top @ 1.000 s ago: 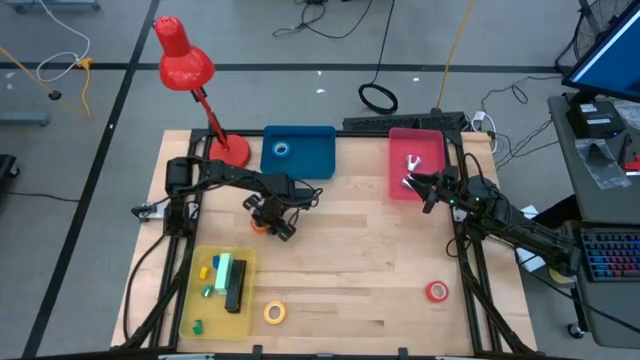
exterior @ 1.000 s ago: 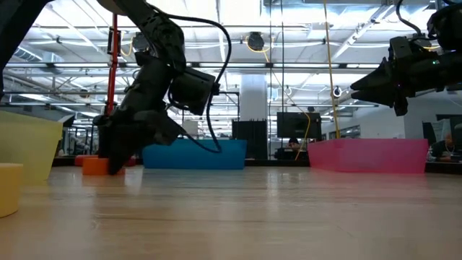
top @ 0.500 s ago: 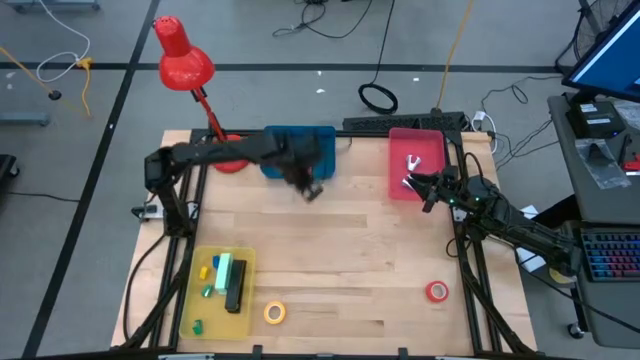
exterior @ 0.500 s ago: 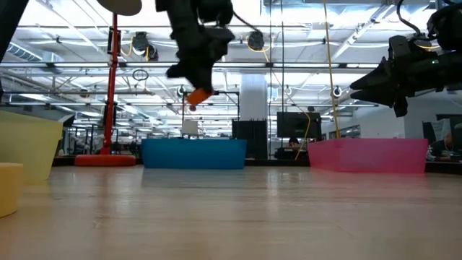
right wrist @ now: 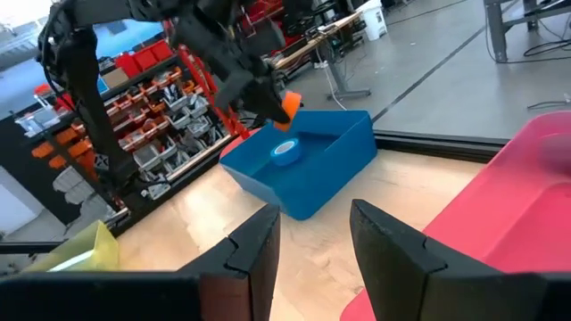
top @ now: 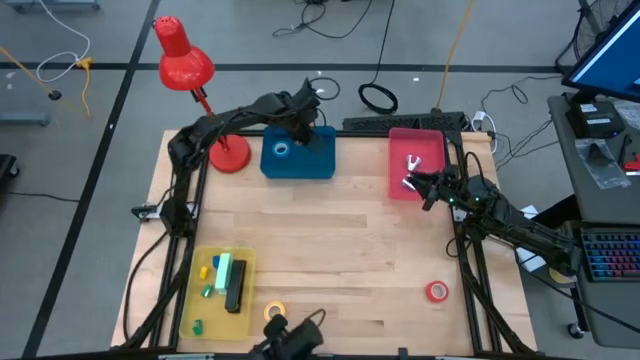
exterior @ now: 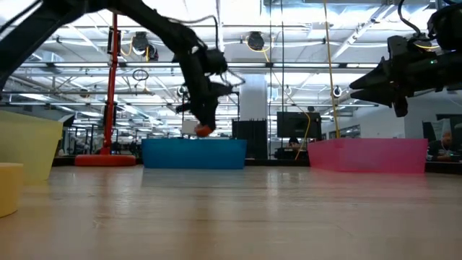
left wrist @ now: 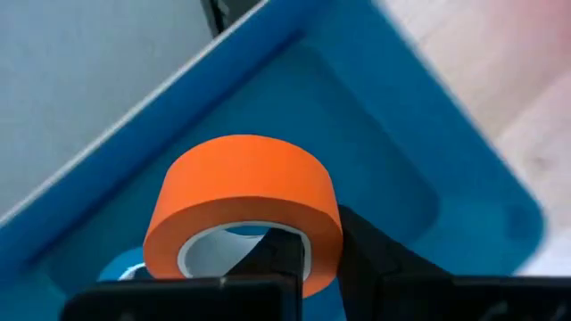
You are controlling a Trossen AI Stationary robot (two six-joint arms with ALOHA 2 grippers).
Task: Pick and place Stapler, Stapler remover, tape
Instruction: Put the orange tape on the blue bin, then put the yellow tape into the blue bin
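Observation:
My left gripper (top: 300, 128) hangs over the blue bin (top: 322, 158), shut on the orange tape roll (left wrist: 245, 201), which shows just above the bin's rim (exterior: 193, 153) in the low view. A blue roll (top: 280, 150) lies flat on the bin's floor. The yellow roll (top: 273, 312) and the red roll (top: 436, 291) lie flat on the table near its near edge. The black stapler (top: 235, 287) lies in the yellow tray (top: 198, 300). A pale stapler remover (top: 412, 162) rests in the red bin (top: 398, 150). My right gripper (right wrist: 312, 241) is open beside the red bin's near right corner. My left gripper holds the orange tape roll by its wall (left wrist: 312, 259): one finger (left wrist: 281, 254) stands inside the open centre and the other finger (left wrist: 361, 245) outside. The fingers come from above, pointing down. The roll is lifted clear and hangs tilted over the blue bin.
A red desk lamp stands with its base (top: 230, 155) at the far left, next to the blue bin. Small green, blue and yellow bits lie in the yellow tray. The middle of the wooden table (top: 340, 240) is bare. A dark device (top: 292, 335) sits at the near edge.
My left gripper has lifted the orange roll off the table near the lamp base and carried it up and toward the far edge, over the blue bin, then lowered it to just above the bin's rim. The roll hangs clear, where before it stood on the table.

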